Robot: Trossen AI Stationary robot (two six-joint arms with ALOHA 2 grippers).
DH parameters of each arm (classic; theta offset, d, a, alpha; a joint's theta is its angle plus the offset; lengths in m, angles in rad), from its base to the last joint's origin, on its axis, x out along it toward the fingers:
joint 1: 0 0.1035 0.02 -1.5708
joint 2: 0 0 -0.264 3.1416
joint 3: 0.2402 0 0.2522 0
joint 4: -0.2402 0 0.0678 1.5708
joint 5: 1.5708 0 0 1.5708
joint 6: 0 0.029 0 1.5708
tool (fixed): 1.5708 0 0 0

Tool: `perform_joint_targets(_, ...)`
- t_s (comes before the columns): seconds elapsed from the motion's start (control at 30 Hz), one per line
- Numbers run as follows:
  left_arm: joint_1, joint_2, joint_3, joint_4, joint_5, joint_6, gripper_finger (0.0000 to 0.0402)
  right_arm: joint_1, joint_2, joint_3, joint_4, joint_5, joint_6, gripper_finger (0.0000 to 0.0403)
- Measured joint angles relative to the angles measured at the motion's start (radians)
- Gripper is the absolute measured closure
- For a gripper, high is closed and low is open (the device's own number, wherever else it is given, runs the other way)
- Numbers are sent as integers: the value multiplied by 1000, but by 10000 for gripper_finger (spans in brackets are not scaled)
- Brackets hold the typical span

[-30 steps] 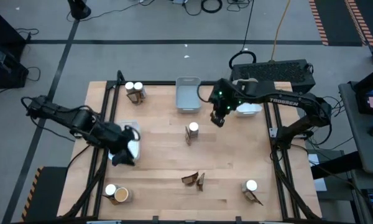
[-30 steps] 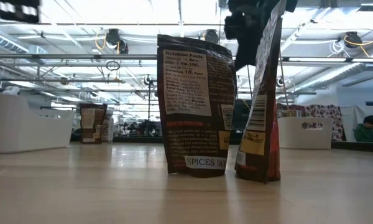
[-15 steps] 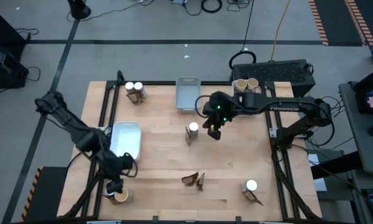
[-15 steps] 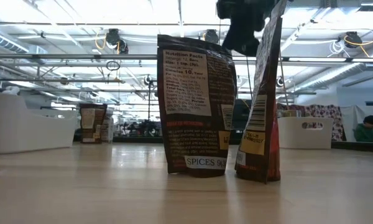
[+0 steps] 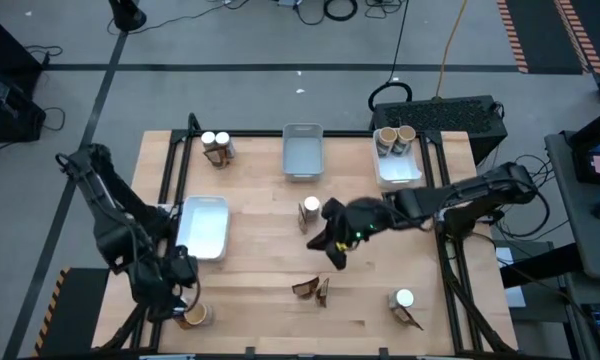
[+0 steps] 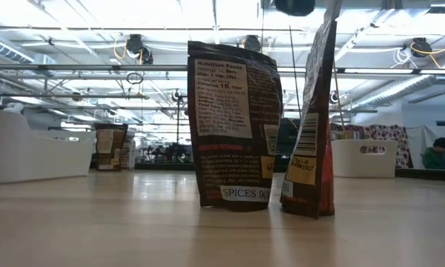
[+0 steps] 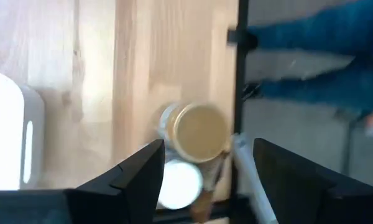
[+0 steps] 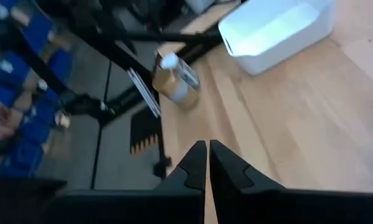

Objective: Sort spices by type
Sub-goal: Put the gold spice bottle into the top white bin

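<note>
Now reading pick step: my left gripper (image 7: 202, 171), fingers spread, empty, hovers over tan-topped tub (image 7: 200, 132) beside white-capped jar (image 7: 180, 185) at table's near-left corner. Next: descend, close on tub. Right gripper (image 5: 337, 244) shut, empty, mid-table above packets (image 5: 313, 289).

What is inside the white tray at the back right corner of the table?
Two round tan-topped tubs stand side by side at the far end of the white rectangular tray. The rest looks bare. What lies under the tubs is hidden.
</note>
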Motion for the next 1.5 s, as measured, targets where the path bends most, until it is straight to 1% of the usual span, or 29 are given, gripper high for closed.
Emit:
perform_joint_targets(0.07, -7, 22, -9, 2, 26, 52, 153, 50, 0, 0, 22, 66, 40, 403)
perform_joint_targets(0.2, -10, 65, -9, 36, 36, 141, 153, 130, 0, 0, 45, 171, 86, 403)
perform_joint_targets(0.3, -9, 85, -9, 74, 37, 226, 152, 167, 0, 0, 40, 211, 94, 403)
perform_joint_targets(0.37, -9, 99, -9, 90, 37, 246, 152, 181, 0, 0, 34, 221, 94, 403)
perform_joint_targets(0.47, 3, 114, -9, 103, 36, 229, 148, 188, 0, 0, 27, 212, 71, 403)
perform_joint_targets(0.53, 19, 129, -9, 104, 36, 200, 138, 188, 0, 0, 21, 190, 33, 403)
perform_joint_targets(0.67, 53, 160, -9, 144, 48, 136, 102, 176, 0, 0, -1, 171, -35, 403)
perform_joint_targets(0.77, 73, 184, -9, 220, 71, 132, 72, 159, 0, 0, -10, 170, -97, 403)
perform_joint_targets(0.87, 93, 206, 2, 258, 86, 131, 55, 142, 0, 0, -10, 170, -156, 403)
perform_joint_targets(1.17, 201, 225, 56, 256, 82, 164, 52, 127, 0, 0, -23, 168, -308, 403)
perform_joint_targets(1.3, 249, 225, 76, 254, 69, 224, 52, 127, 0, 0, -32, 167, -344, 403)
perform_joint_targets(1.5, 299, 225, 83, 249, 89, 267, 52, 127, 0, 0, -32, 167, -382, 403)
